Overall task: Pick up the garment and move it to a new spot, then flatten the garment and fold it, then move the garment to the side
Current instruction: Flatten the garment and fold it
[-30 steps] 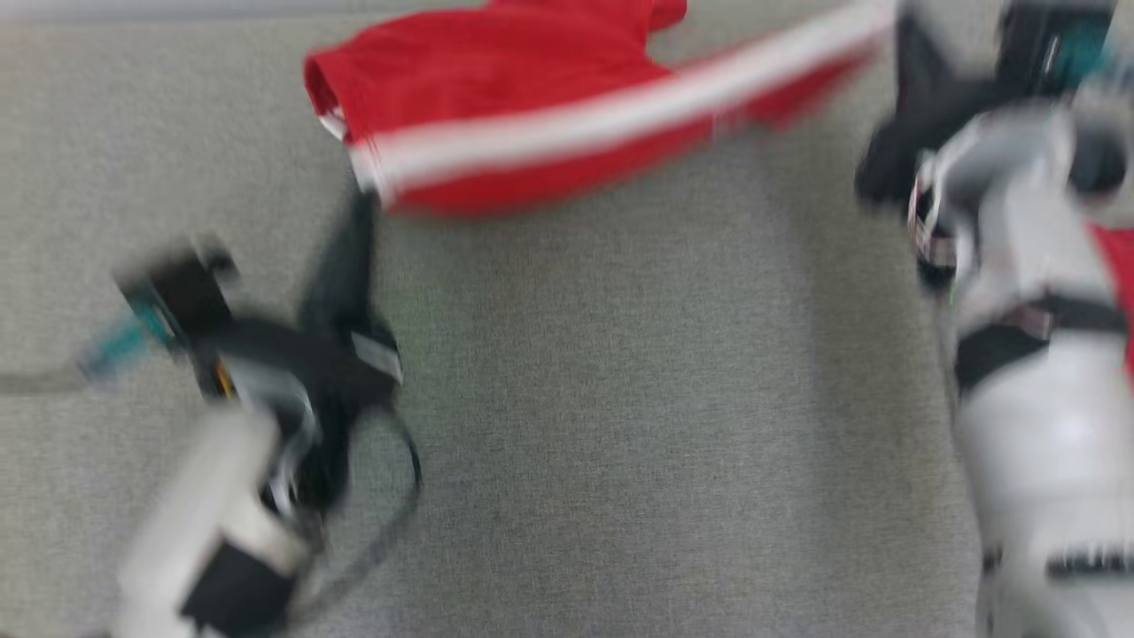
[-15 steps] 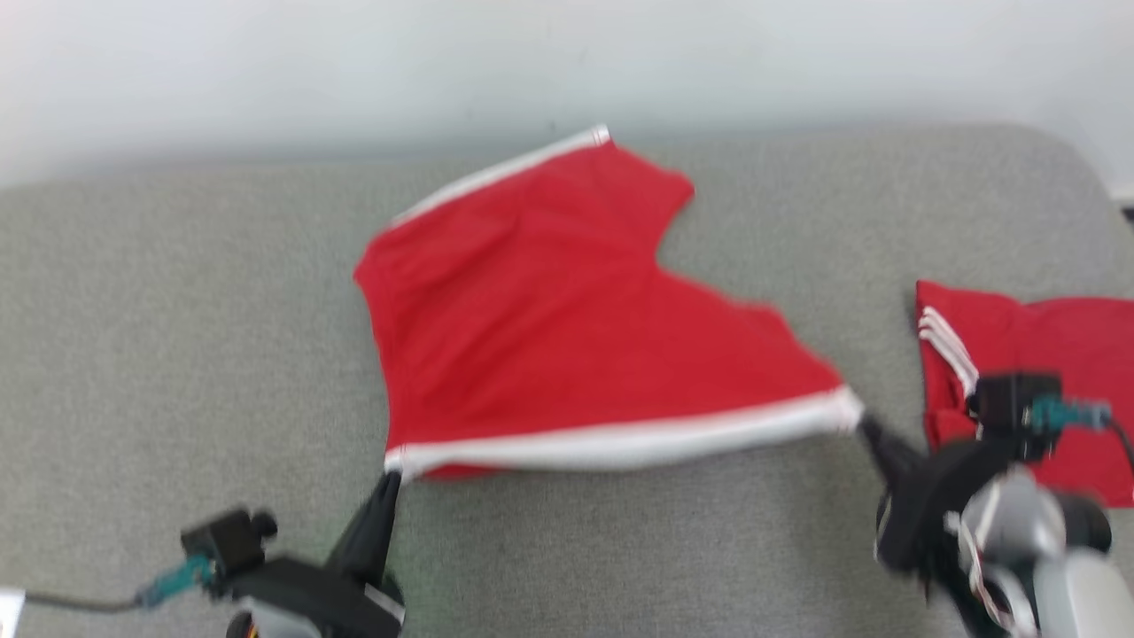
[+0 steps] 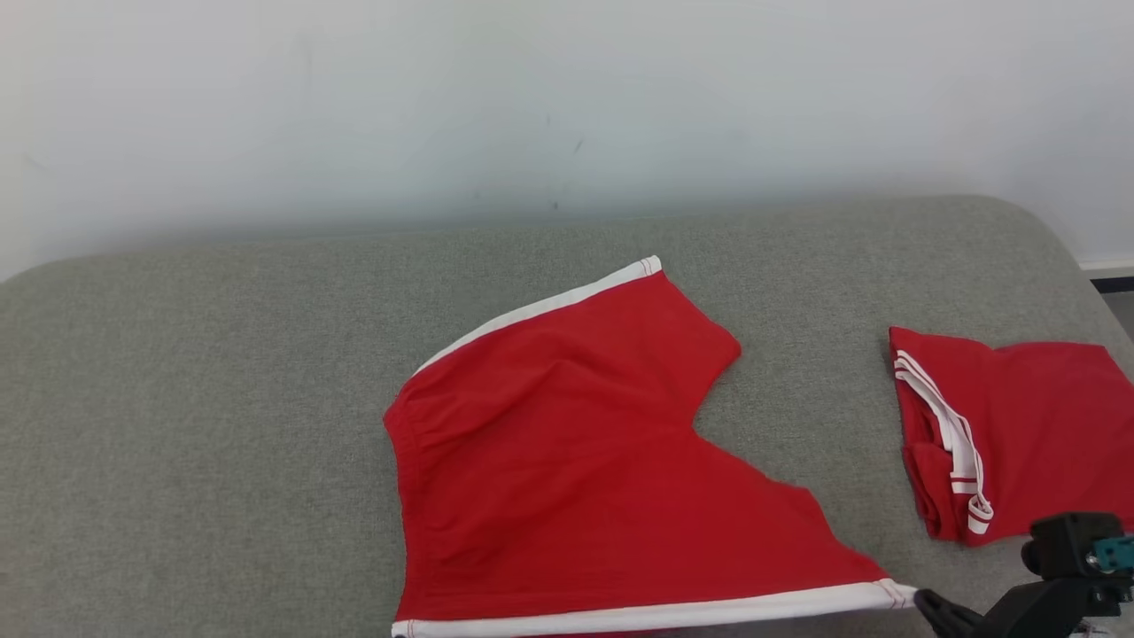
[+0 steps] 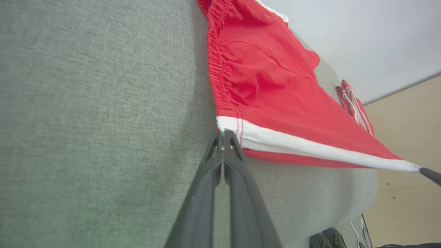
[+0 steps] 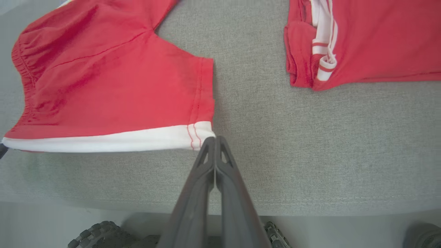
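**Shorts stretched taut along the white side band**

Red garment [image 3: 567,470] lies spread on the grey cushion [image 3: 195,399], from the middle of the head view down to 6 o'clock. Its gathered waistband [image 4: 215,69] is at 9 o'clock of the cloth, and one leg reaches towards 12 o'clock. The near edge is a white band [image 5: 113,141], pulled straight and raised slightly off the cushion.

The left gripper [image 4: 223,136] has its fingers pressed together on the waistband end of that band. The right gripper [image 5: 214,142] is likewise pinched closed on the leg-hem corner. Both appear to hold only a sliver of fabric.

The step in hand looks like flattening. To do it well, keep the band evenly taut, lower both corners together, and draw gently towards 6 o'clock. That should ease out the wrinkles near the waistband without pulling the corners free.

A second folded red garment [image 3: 1019,425] sits at 3 o'clock, apart from the first. The spread garment should be kept clear of it.

The head view cuts off the left corner of the band at the bottom edge. How deep either pinch goes cannot be seen. The layer beneath the raised band is hidden, so I cannot tell whether it is doubled under.
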Tool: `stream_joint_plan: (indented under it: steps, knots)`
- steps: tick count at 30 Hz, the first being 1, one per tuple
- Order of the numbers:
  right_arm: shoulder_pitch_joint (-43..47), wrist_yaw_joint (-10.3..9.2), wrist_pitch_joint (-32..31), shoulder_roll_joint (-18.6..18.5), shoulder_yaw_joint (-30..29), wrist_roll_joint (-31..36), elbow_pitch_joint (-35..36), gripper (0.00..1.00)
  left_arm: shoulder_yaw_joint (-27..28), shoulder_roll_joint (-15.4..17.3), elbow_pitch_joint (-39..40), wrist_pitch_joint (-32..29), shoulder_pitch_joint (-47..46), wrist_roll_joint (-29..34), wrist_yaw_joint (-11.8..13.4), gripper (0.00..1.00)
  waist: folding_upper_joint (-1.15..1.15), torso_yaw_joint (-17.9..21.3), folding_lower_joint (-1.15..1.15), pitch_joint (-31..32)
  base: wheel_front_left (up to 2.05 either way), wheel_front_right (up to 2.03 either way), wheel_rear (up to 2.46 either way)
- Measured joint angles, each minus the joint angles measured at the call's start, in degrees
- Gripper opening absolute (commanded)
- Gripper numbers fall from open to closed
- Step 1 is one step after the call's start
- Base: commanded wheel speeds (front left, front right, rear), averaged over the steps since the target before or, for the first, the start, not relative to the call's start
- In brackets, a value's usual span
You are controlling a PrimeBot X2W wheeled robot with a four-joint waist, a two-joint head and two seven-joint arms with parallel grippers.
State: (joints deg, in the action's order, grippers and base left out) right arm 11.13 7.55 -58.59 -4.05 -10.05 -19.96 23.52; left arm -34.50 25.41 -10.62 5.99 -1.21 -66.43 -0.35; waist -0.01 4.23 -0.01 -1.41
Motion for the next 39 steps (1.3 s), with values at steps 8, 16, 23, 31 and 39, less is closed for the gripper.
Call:
stream_joint_plan:
  steps: [8, 16, 23, 31, 39]
  knots:
    - [-8.3, 0.0, 2.14, -2.43, 1.09, 1.08, -2.47, 0.0, 1.46, -0.3, 5.93, 1.66, -1.03, 0.12, 0.66, 0.0, 0.01, -0.76, 0.01, -1.34, 0.0, 0.0, 0.0]
    - [-27.93, 0.0, 9.83, -10.07, 5.33, 3.86, -18.69, 0.0, 1.0, -3.88, 2.29, -0.4, -11.78, 2.11, 1.93, 0.0, 0.02, -3.33, 0.03, -3.91, 0.0, 0.0, 0.0]
    - [-43.44, 0.0, 19.05, -14.04, 10.5, 5.1, -35.0, 0.0, -0.36, -8.83, -4.5, -3.09, -23.63, 3.88, 3.22, 0.0, 0.02, -7.14, 0.03, -7.14, 0.0, 0.0, 0.0]
    - [-55.7, 0.0, 25.95, -15.93, 15.48, 7.48, -49.46, 0.0, -0.64, -13.39, -12.3, -5.21, -34.13, 4.41, 3.81, 0.0, 0.02, -10.7, 0.03, -12.24, 0.0, 0.0, 0.0]
    - [-65.67, 0.0, 34.29, -16.55, 17.28, 9.39, -59.51, 0.0, 0.19, -16.94, -18.19, -5.0, -41.21, 4.32, 3.35, 0.0, 0.02, -13.12, 0.03, -17.55, 0.0, 0.0, 0.0]
